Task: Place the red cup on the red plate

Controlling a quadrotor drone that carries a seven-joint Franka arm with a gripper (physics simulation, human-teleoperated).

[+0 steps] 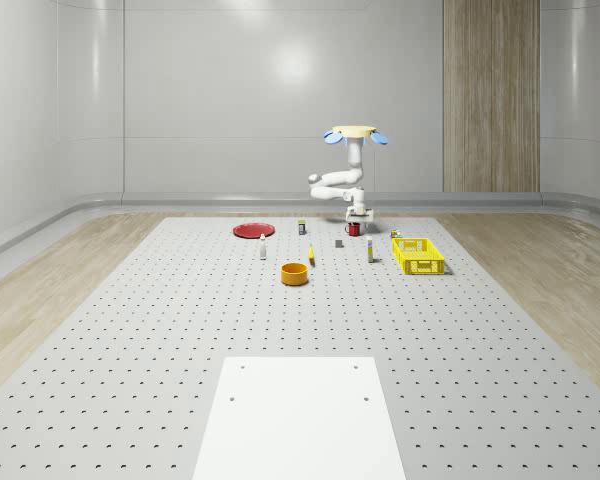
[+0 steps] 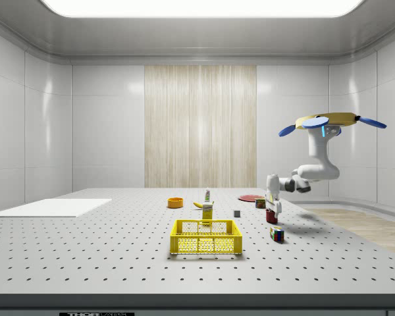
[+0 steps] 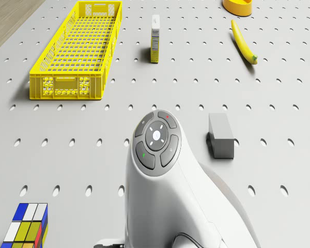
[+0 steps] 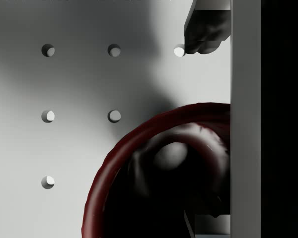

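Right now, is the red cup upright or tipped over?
Upright. In the wrist view the red cup shows its round rim and dark inside from straight above, and in the side view it stands on the table under the gripper.

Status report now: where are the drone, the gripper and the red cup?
Drone hovering above table's far side. Gripper down at red cup, cup on table. Red plate apart, toward the whole-scene view's left. Small bottle stands between them.
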